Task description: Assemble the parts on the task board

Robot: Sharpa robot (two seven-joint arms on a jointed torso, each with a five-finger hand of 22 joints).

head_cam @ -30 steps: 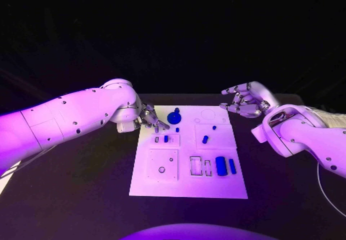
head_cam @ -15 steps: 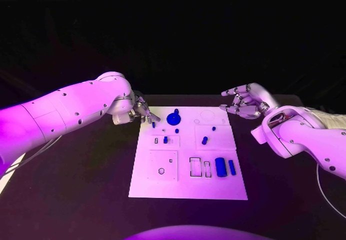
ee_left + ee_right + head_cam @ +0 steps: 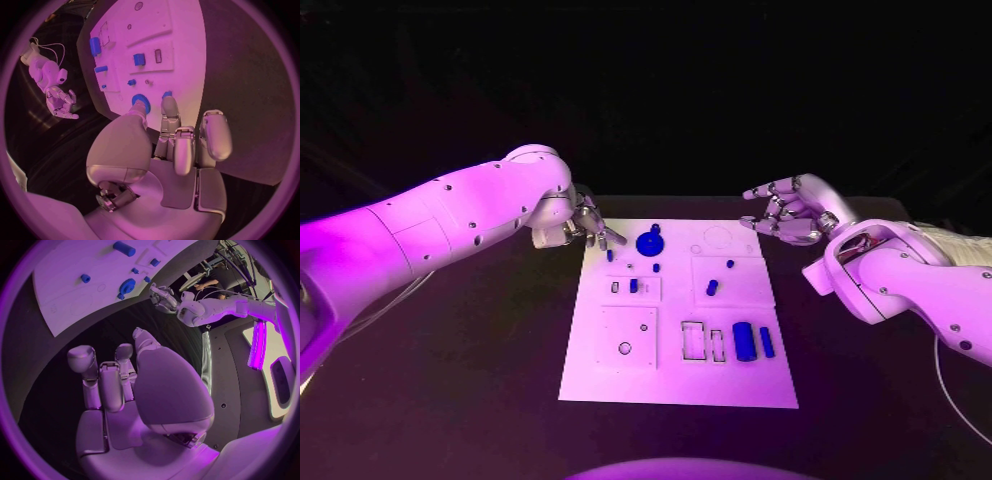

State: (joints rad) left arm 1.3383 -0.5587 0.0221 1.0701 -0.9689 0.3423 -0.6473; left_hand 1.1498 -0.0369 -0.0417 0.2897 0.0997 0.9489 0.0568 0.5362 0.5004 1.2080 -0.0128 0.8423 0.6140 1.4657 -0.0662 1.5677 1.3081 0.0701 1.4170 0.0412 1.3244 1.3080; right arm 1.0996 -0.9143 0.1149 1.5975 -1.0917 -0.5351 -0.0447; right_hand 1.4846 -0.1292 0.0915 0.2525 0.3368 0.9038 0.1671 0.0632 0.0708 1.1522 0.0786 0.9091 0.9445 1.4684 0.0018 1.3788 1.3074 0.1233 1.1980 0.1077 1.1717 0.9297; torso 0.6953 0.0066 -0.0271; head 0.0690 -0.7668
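Observation:
The white task board (image 3: 678, 372) lies in the middle of the black table. Blue parts stand on it: a round gear (image 3: 651, 241), a short peg (image 3: 609, 255) at the far left edge, several small pegs such as one in a slot (image 3: 633, 285), and two long blocks (image 3: 743, 340) at the near right. My left hand (image 3: 581, 225) hovers over the board's far left corner, fingertips just behind the short peg (image 3: 167, 94), with nothing between thumb and finger (image 3: 167, 107). My right hand (image 3: 790, 212) hangs above the far right corner, fingers loosely curled and empty.
Empty outlined slots (image 3: 691, 338) and a raised plate with a hole (image 3: 626, 335) sit on the board's near half. Bare black table (image 3: 459, 380) lies on both sides of the board. In the right wrist view the board (image 3: 75, 305) is ahead of my right hand (image 3: 125, 390).
My left hand has moved lower over the board's far left corner, near the short blue peg by the edge. The right hand has barely moved.

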